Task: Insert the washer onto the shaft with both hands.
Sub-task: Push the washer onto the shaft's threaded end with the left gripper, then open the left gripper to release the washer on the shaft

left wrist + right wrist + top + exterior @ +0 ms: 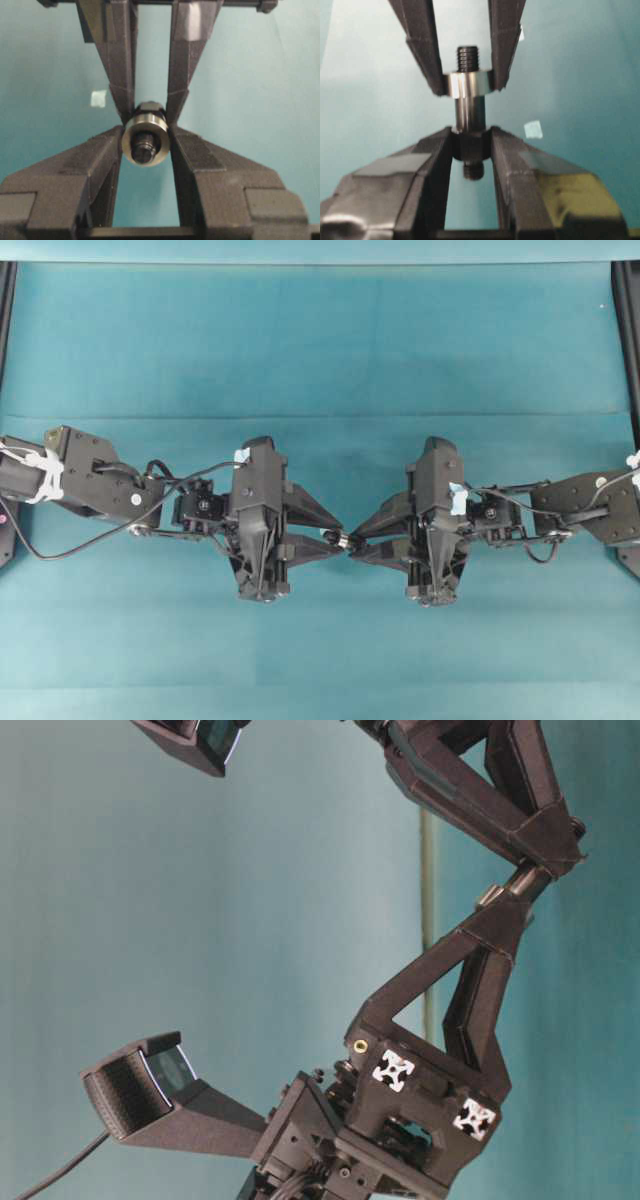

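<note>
Both grippers meet tip to tip: our left gripper [146, 207] clamps the washer [145, 139], already ringing the shaft [468, 112] clamped lengthwise in our right gripper [470, 197].

My left gripper [335, 537] and right gripper [358, 540] meet fingertip to fingertip at mid-table, both slanting downward, jaws clamped.

table cover: a teal cloth [320, 350] is lying flat over the whole work surface, with faint fold creases running across it
tape scraps: one small pale square [98, 98] is sitting on the cloth in the left wrist view, another [533, 129] is showing up in the right wrist view
frame: dark rails [626, 330] are running along both side edges of the overhead view
</note>
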Controlling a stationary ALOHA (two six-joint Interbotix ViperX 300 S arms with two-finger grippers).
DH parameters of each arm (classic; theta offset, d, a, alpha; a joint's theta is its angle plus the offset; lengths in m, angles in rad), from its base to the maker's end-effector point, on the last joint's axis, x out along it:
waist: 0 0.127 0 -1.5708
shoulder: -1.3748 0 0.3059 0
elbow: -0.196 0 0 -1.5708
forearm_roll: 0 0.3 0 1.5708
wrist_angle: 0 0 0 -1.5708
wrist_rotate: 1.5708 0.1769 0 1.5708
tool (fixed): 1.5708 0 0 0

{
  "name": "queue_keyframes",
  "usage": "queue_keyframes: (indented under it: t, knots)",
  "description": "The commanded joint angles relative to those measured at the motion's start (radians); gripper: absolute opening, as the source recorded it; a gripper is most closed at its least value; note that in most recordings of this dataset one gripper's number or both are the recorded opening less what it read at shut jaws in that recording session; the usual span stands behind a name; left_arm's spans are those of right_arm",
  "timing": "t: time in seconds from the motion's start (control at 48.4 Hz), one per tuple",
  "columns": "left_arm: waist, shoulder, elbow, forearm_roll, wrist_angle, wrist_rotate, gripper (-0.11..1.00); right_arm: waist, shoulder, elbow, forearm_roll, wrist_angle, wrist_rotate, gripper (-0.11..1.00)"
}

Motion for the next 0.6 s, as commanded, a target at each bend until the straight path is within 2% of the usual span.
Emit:
queue_keyframes:
  t: [0.0, 0.578]
  knots:
    - [-0.005, -0.003, -0.017, 0.003, -0.005, 0.000, 0.35, -0.003, -0.009, -0.023, -0.002, -0.015, 0.000, 0.00]
    - [-0.005, 0.028, -0.055, 0.003, 0.018, 0.009, 0.35, -0.003, -0.005, -0.032, -0.002, -0.009, 0.000, 0.00]
